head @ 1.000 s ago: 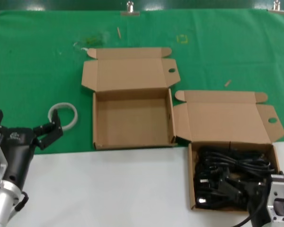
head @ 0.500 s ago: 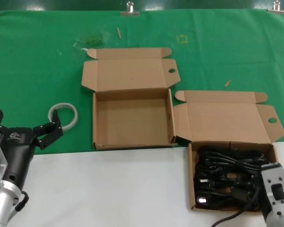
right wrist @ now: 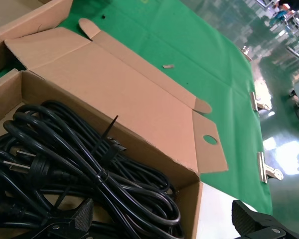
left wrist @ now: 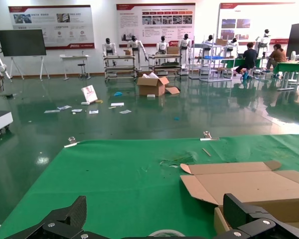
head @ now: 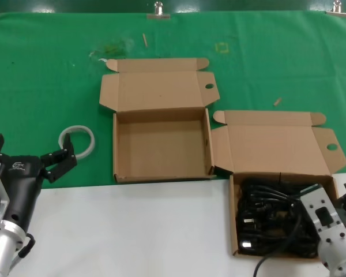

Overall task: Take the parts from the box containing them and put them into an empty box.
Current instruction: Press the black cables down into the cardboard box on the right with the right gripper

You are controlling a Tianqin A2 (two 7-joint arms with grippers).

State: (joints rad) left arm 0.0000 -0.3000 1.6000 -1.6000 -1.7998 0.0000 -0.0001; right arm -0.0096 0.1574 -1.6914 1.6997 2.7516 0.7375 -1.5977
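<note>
Black power cords (head: pixel 274 225) fill the box containing them (head: pixel 235 242), which sits at the near right of the counter (head: pixel 132 231), its lid folded back away from the robot. The right gripper (right wrist: pixel 164 224) hangs over the near right corner of that box, jaws spread wide and grasping nothing: in its wrist view one fingertip sits over the coils and the other outside the box's right wall. Well to the left of the cord box, at the counter's near left edge, the left gripper (head: pixel 32 158) is parked with jaws released and empty, just near of a white tape ring (head: pixel 76 140) on the green cloth (head: pixel 46 69). Beyond and to the left of the cord box, almost touching its lid, stands the empty box (head: pixel 161 144), lid open, floor bare.

Judgement: no cord has been moved; the step in hand is the first pick.

Risks:
- With the jaws straddling the wall, a straight descent could pinch cardboard and drag or tip the box.
- The coils lie tangled and overlapping; closing on a loop could lift several bundles or snag plugs.
- A trailing cord could catch the raised lid on the way to the empty box.
</note>
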